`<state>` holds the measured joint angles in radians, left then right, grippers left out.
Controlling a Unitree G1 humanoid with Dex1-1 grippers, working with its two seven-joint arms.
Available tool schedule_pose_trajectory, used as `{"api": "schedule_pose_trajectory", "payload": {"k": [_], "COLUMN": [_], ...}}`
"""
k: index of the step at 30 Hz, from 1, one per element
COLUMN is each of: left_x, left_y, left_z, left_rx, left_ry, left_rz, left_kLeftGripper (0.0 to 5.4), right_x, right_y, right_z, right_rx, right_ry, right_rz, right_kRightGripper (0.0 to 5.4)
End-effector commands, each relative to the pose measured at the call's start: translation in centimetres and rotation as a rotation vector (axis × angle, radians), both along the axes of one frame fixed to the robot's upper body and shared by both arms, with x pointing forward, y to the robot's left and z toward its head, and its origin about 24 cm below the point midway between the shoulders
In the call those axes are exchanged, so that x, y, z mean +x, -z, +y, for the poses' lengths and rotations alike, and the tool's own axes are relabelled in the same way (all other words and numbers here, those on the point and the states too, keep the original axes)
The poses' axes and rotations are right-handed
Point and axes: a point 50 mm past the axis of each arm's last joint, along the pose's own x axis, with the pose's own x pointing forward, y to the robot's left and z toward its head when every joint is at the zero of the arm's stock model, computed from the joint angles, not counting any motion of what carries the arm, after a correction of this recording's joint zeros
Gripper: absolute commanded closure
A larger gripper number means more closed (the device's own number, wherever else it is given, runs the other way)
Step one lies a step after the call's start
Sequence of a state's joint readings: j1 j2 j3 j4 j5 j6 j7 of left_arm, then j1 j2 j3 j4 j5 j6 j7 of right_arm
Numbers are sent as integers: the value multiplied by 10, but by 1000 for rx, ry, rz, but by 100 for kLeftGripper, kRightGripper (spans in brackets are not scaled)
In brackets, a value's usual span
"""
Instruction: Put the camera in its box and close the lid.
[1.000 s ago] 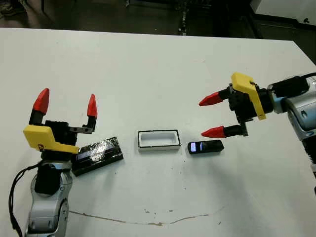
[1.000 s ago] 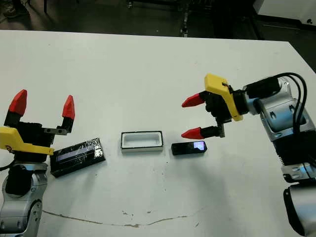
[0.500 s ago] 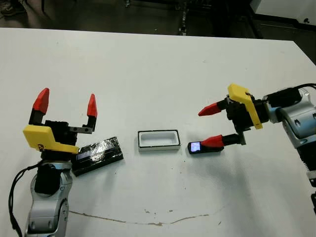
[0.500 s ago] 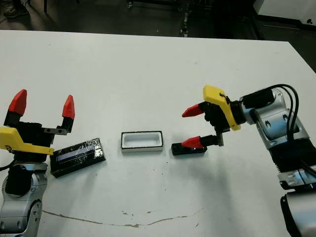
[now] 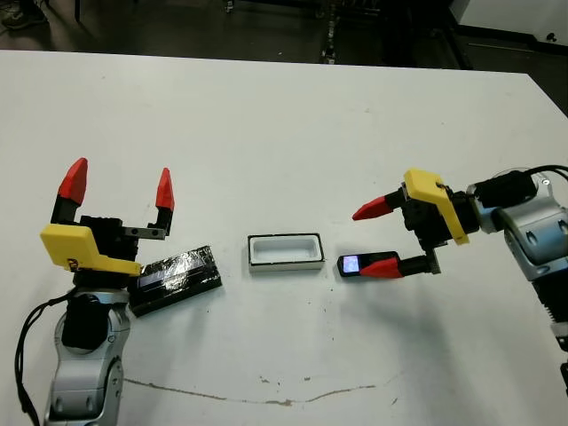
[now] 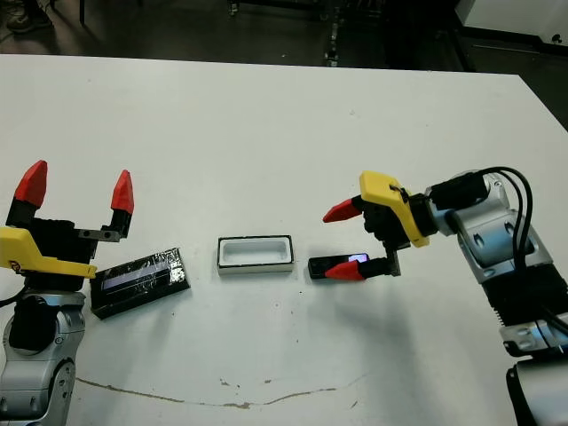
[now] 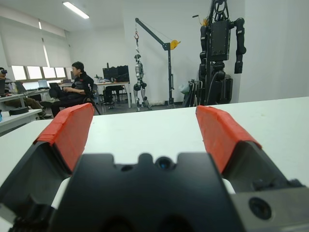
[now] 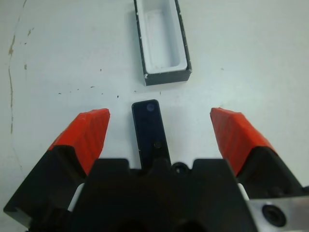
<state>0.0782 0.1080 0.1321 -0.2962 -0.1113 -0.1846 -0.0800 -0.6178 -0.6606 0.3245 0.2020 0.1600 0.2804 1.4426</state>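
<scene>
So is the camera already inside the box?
No, the camera lies on the table just short of the empty box, between the open fingers of the right gripper.

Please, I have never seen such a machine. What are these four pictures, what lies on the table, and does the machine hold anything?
This is a two-armed robot at a white table. Two pictures come from its head, looking down; two come from cameras on its wrists.

On the table lie a small slim black camera with a lit screen, a shallow white-lined rectangular box, and a glossy black rectangular lid.

Each arm ends in a red-tipped tool. The right tool is open around the camera, not gripping it. The left tool is open and points upward. Nothing is held.
</scene>
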Motion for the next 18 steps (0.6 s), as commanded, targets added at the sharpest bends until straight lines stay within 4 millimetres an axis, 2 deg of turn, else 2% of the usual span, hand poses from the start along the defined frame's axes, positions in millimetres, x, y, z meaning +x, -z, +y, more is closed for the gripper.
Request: {"api": "schedule_pose_trajectory", "payload": {"k": [1,18], "left_x": [-1,-1], "left_y": [4,4], "left_z": [1,1], "left_rx": [2,5], "left_ry": [-2,-9], "left_rz": [20,22], "left_kLeftGripper": [1,1], "right_x": [-2,-2], "right_y": [3,14], "right_z": [-5,-4], "right_rx": [-24,-33], "right_ry": [24,12], "right_rz": [5,3], "right_kRightGripper": [0,0]}}
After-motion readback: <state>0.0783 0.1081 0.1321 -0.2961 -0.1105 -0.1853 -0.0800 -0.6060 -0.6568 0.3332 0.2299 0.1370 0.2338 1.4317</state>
